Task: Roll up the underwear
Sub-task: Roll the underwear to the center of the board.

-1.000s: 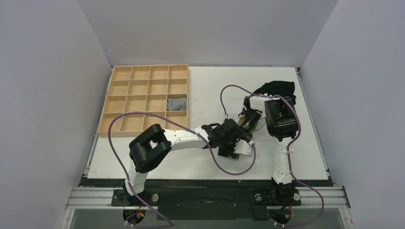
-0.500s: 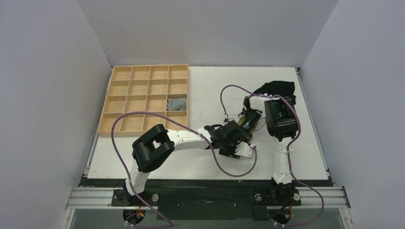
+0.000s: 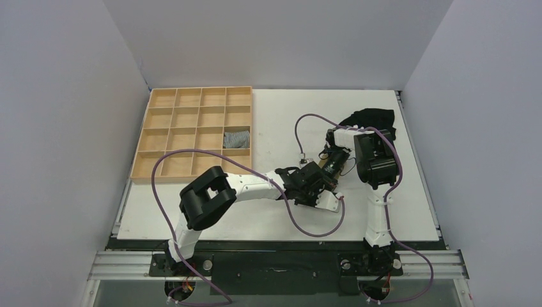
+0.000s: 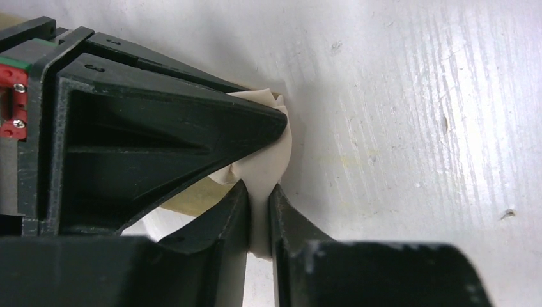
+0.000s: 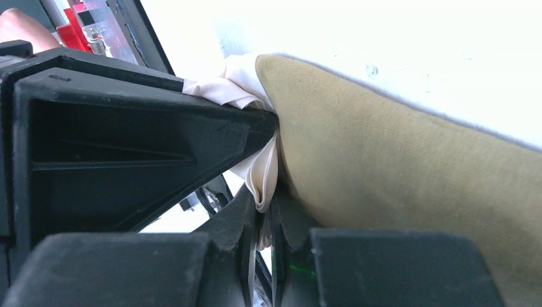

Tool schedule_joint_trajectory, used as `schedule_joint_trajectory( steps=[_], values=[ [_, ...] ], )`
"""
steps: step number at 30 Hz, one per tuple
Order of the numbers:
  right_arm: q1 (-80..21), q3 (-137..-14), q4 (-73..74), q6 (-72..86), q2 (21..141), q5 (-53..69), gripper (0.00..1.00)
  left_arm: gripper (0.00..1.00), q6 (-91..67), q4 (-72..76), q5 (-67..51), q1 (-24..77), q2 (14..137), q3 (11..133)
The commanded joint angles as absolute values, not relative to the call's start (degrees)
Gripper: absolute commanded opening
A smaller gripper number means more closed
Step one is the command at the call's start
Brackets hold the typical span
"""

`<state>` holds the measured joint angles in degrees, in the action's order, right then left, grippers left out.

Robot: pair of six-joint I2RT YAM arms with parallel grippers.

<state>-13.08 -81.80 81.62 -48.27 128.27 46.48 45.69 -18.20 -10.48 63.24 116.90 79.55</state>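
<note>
- Where the surface (image 3: 275,115) reaches its far left corner, a wooden tray (image 3: 185,117) lies flat, divided into four rows of four compartments.
- One compartment, the rightmost in the third row from the far side, holds a small grey-blue striped roll (image 3: 237,138).
- Near the far right corner, a black garment (image 3: 371,118) lies crumpled.
- Mid-surface, right of the tray, the underwear (image 5: 396,192) sits between the two hands; from above, the arms hide most of it.
- Close up, it is soft olive-khaki knit, bulging in a rounded mass, with a cream panel bunched into folds at its edge.
- Left hand (image 4: 260,195): clenched on a fold of the cream panel, low against the surface.
- Right hand (image 5: 265,208): clenched on a cream fold, right where the cream meets the khaki.
</note>
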Motion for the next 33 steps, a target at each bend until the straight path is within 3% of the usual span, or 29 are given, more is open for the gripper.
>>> schedule_joint_trajectory(
  steps=[1, 3, 7, 10, 15, 33],
  values=[
    [-12.7, -82.51, 77.06, -50.71, 129.34, 43.05, 0.0, 0.08, 45.25, -20.07, -12.96, 63.11, 118.24, 79.73],
    [-12.68, -82.59, 77.0, -50.65, 129.19, 42.95, 0.0, 0.01, 44.75, -21.43, -15.19, 63.06, 118.28, 80.2],
    [-12.39, -82.71, 77.08, -50.41, 128.12, 42.53, 0.02, 0.0, 42.5, -29.59, -21.29, 61.76, 120.14, 84.38],
    [-12.23, -82.78, 77.49, -50.51, 126.88, 42.11, 0.22, 0.0, 41.0, -34.5, -25.71, 60.54, 121.81, 87.67],
    [-11.82, -82.6, 78.35, -50.87, 124.61, 41.69, 0.33, 0.0, 37.17, -36.3, -31.5, 59.1, 123.17, 89.37],
    [-6.07, -80.32, 79.89, -51.84, 118.08, 39.92, 0.39, 0.0, 30.37, -36.31, -39.93, 55.15, 125.81, 91.1]
  ],
)
